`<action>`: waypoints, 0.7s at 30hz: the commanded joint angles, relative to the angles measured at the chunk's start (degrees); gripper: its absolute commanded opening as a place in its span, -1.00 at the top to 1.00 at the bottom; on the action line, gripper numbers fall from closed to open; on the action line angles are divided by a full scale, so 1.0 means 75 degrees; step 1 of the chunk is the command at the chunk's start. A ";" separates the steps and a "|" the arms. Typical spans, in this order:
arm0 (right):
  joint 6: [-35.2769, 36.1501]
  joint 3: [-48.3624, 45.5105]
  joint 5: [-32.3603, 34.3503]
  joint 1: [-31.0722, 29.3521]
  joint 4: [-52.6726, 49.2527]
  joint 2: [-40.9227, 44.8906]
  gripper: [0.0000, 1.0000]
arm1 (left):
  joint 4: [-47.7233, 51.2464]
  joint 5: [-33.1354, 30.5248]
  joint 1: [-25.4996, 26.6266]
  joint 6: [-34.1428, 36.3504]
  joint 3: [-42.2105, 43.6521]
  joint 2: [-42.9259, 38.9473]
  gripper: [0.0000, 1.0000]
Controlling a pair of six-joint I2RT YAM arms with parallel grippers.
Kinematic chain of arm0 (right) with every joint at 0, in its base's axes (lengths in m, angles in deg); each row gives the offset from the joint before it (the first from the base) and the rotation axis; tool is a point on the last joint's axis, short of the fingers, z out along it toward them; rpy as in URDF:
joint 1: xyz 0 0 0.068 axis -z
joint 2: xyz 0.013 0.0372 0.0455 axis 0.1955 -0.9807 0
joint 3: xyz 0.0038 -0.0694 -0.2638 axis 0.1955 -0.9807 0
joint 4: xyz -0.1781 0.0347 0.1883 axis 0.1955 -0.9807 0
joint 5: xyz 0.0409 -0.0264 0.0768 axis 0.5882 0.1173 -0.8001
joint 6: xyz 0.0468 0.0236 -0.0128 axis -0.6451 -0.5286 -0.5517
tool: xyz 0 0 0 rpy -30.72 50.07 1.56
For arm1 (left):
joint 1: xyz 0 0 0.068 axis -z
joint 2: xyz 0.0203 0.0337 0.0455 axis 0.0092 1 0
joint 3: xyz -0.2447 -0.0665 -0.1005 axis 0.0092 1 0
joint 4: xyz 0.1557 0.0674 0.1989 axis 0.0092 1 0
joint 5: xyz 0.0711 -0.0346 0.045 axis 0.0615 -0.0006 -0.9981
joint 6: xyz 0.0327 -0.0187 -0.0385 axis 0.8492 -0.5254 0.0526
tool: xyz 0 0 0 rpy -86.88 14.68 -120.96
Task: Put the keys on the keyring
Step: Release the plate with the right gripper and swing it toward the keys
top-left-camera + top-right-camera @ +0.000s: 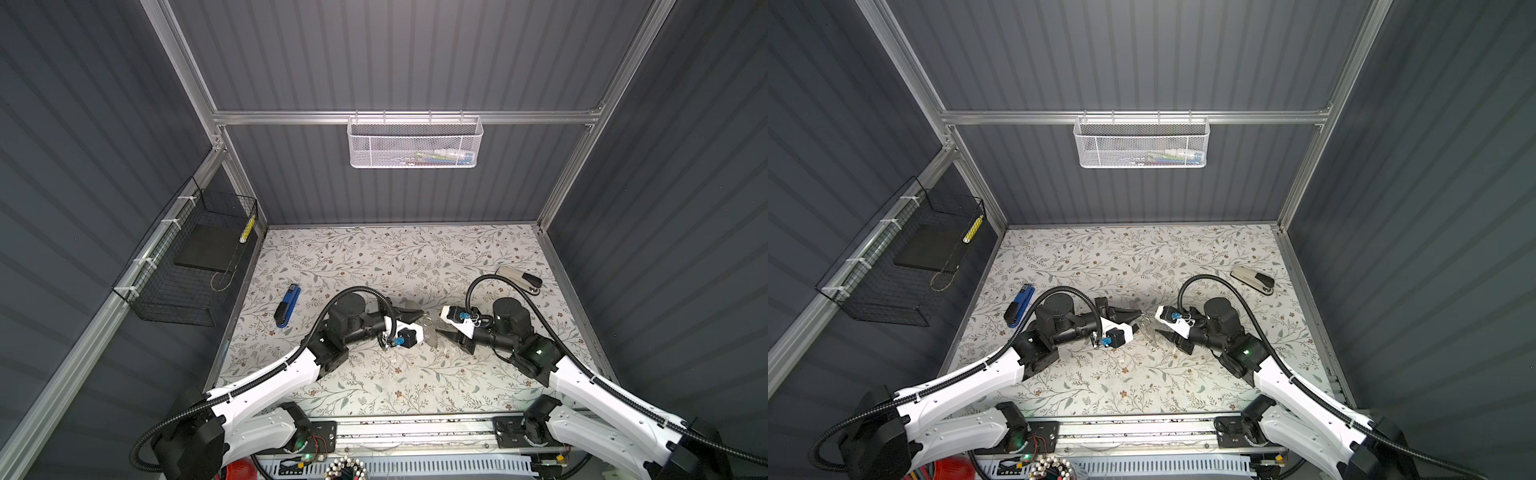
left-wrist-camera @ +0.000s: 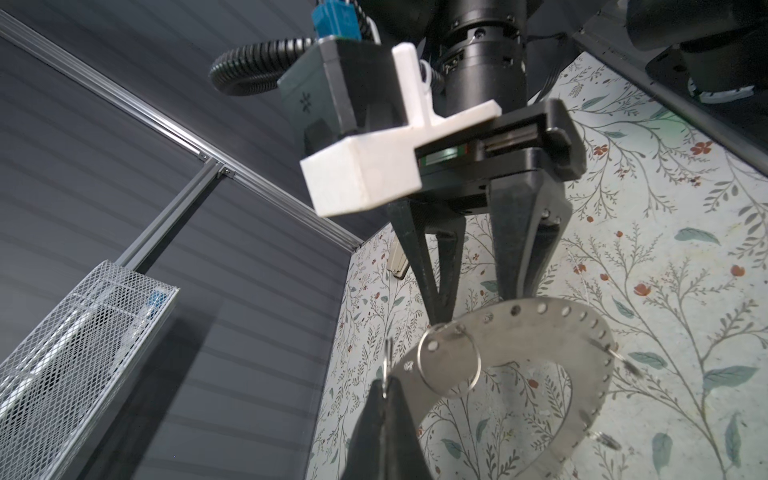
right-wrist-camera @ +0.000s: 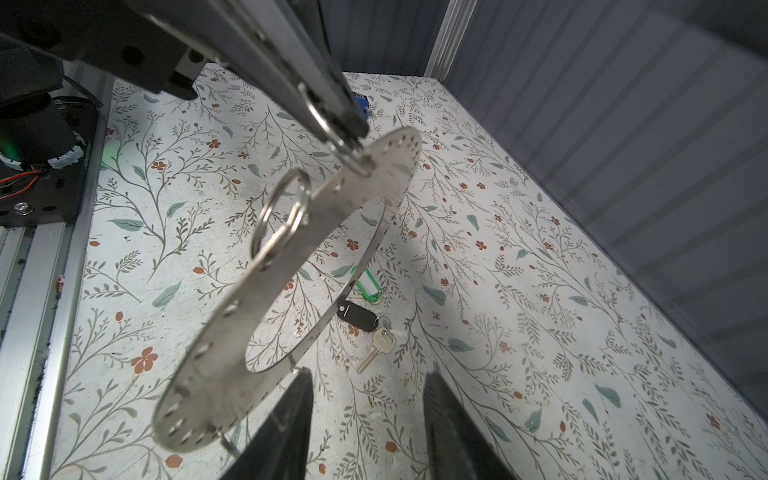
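Partly screened by the keyring (image 3: 291, 253), the keys (image 3: 356, 316) lie on the table (image 3: 540, 291), green tag beside black tag. That flat grey perforated ring hangs tilted midair from a small split ring (image 3: 320, 122) clamped in the left gripper (image 3: 349, 133); the right gripper (image 3: 370, 374) gapes empty, rim contact unclear.

The left arm (image 1: 266, 374) and right arm (image 1: 582, 374) stretched low toward the middle, their grippers facing tip to tip, close together. The left gripper (image 2: 385, 386) was clamped tight; the right gripper (image 2: 478, 307) stood with jaws apart.
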 commanded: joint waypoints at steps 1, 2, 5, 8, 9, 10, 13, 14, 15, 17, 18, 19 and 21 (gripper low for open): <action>-0.0349 -0.0001 0.0150 0.0021 0.0181 -0.0163 0.11 | -0.0564 -0.0635 -0.0082 -0.0353 0.0170 -0.0024 1.00; -0.0446 0.0002 0.0186 0.0032 0.0266 -0.0221 0.12 | -0.0611 -0.0649 -0.0187 -0.0487 0.0212 -0.0009 1.00; -0.1074 -0.0082 0.0735 0.0030 0.0805 -0.0466 0.15 | -0.0797 -0.0486 -0.0679 -0.1034 0.0318 0.0017 1.00; -0.1934 0.0049 0.1183 0.0021 0.1029 -0.0814 0.20 | -0.1023 -0.0643 -0.1139 -0.1522 0.0492 0.0080 1.00; -0.1971 0.0163 0.1104 0.0023 0.0921 -0.0955 0.20 | -0.1071 -0.0729 -0.1242 -0.1564 0.0562 0.0089 1.00; -0.1858 0.0269 0.0906 0.0016 0.0787 -0.1101 0.20 | -0.1088 -0.0804 -0.1323 -0.1567 0.0606 0.0100 1.00; -0.1558 0.0423 0.0861 -0.0043 0.0506 -0.1475 0.19 | -0.1251 -0.0752 -0.1672 -0.1899 0.0713 0.0179 1.00; -0.1647 0.0522 0.0985 -0.0047 0.0356 -0.1574 0.19 | -0.1433 -0.0743 -0.1787 -0.2041 0.0791 0.0218 1.00; -0.1715 0.0670 0.1046 -0.0042 0.0175 -0.1798 0.21 | -0.1630 -0.0696 -0.1949 -0.2201 0.0871 0.0266 1.00; -0.1757 0.0908 0.1163 -0.0054 -0.0111 -0.2091 0.23 | -0.1908 -0.0645 -0.2213 -0.2474 0.1001 0.0366 1.00; -0.1758 0.1035 0.1258 -0.0064 -0.0240 -0.2259 0.26 | -0.1947 -0.0535 -0.2351 -0.2638 0.1017 0.0428 1.00; -0.1721 0.1181 0.1321 -0.0085 -0.0394 -0.2455 0.29 | -0.1858 -0.0485 -0.2415 -0.2724 0.0968 0.0477 1.00; -0.1585 0.1443 0.1421 -0.0125 -0.0600 -0.2830 0.34 | -0.1759 -0.0484 -0.2473 -0.2778 0.0900 0.0583 1.00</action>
